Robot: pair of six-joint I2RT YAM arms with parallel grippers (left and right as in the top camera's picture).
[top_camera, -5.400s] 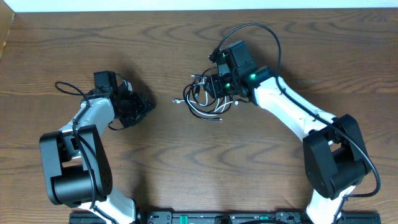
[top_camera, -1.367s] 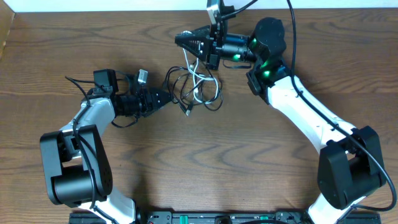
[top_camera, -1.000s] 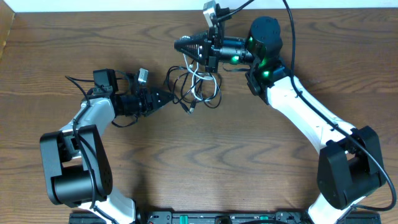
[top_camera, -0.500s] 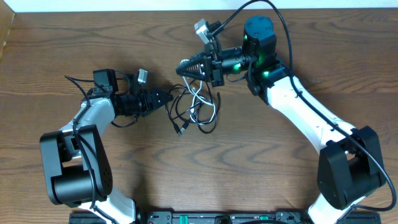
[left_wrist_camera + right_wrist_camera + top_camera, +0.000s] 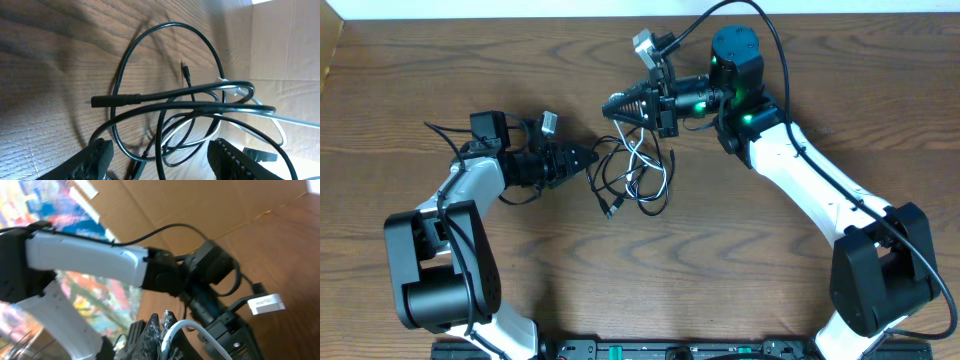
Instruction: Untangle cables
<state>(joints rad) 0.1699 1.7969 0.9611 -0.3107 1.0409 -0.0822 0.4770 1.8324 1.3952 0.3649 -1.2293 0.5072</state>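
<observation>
The white cable (image 5: pixel 638 150) and the black cable (image 5: pixel 656 203) hang and lie as one tangle at the table's middle. My right gripper (image 5: pixel 614 105) is shut on the white cable (image 5: pixel 186 325), holding its top above the table; its fingers (image 5: pixel 167 321) show pressed together in the right wrist view. My left gripper (image 5: pixel 585 157) is open at the tangle's left side. In the left wrist view its fingers (image 5: pixel 160 146) stand wide apart, with loops of the black cable (image 5: pixel 167 23) and a strand of the white cable (image 5: pixel 192 138) between and beyond them.
The wooden table (image 5: pixel 720 270) runs all round the tangle. A cardboard edge (image 5: pixel 328 50) stands at the far left. Thick black wires of the arms (image 5: pixel 445 140) (image 5: pixel 765 25) loop near the left wrist and above the right arm.
My right gripper has risen with the white cable over the last few seconds. The tangle has been partly lifted from the table. The left arm has moved up a little.
</observation>
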